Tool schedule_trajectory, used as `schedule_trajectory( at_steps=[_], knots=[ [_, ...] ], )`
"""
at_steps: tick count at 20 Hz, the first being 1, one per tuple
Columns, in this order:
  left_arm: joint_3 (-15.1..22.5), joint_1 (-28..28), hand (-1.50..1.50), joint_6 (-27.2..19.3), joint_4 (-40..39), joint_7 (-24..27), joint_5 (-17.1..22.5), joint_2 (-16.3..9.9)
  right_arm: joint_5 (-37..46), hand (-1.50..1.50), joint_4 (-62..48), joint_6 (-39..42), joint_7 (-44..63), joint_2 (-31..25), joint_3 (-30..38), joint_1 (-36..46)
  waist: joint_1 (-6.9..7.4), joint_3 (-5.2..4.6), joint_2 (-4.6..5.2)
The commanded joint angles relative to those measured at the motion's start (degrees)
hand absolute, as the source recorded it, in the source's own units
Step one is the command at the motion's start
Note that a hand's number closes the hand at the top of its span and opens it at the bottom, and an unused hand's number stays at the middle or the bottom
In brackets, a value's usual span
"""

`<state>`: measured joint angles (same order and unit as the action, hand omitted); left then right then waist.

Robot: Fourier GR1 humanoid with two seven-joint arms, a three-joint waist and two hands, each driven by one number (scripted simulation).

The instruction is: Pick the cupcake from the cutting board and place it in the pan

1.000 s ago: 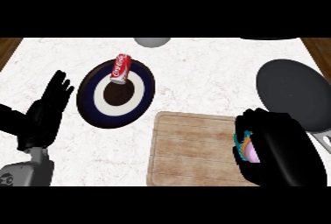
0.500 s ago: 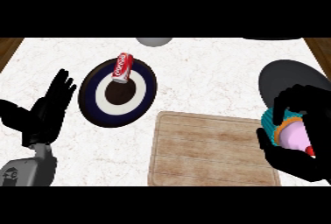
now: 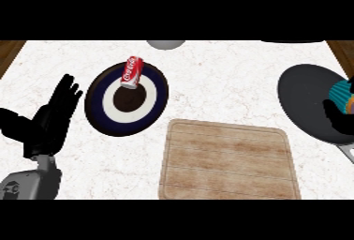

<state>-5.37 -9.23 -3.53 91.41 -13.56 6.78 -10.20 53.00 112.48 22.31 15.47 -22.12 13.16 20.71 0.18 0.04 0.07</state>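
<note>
Rightward and farther along the worktop (image 3: 228, 79) is where the right hand (image 3: 340, 117) now sits compared with half a second ago, when it was beside the cutting board's right edge; it has come over the dark pan (image 3: 307, 105) and is mostly cut off by the view's right border. Its black fingers (image 3: 334, 116) curl round the cupcake (image 3: 343, 93), of which only a teal wrapper with an orange edge shows, above the pan's right part. Whether the cupcake touches the pan's floor I cannot tell. The pan's handle runs toward the near right. The wooden cutting board (image 3: 228, 161) lies bare at the near centre. At the left edge the left hand (image 3: 52, 117) rests with fingers straight and pointing up, unchanged. Just right of it a dark blue plate (image 3: 104, 101) with a white ring carries a red soda can (image 3: 131, 72) lying on its side at the far rim. A grey round object (image 3: 165, 44) peeks in at the far edge.
</note>
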Motion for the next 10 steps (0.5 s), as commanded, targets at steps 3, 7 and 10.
schedule_trajectory(
  at_steps=[3,7,10],
  knots=[
    [-2.72,-2.74,0.00,1.36,-2.56,-0.27,1.25,-2.02,-2.27,1.50,-16.84,-10.87,-12.53,-3.34,8.17,-0.46,0.07,0.00,0.13],
    [0.21,-1.06,0.00,-0.93,-1.13,-0.28,-1.40,0.92,-4.74,1.50,-29.74,-13.54,-20.39,-7.97,11.40,3.38,0.26,-0.01,0.08],
    [0.04,0.41,0.00,1.72,-1.66,2.77,-0.07,0.71,-4.57,1.50,-43.04,-19.13,-27.81,-8.98,11.19,8.08,0.95,0.01,0.29]
  ],
)
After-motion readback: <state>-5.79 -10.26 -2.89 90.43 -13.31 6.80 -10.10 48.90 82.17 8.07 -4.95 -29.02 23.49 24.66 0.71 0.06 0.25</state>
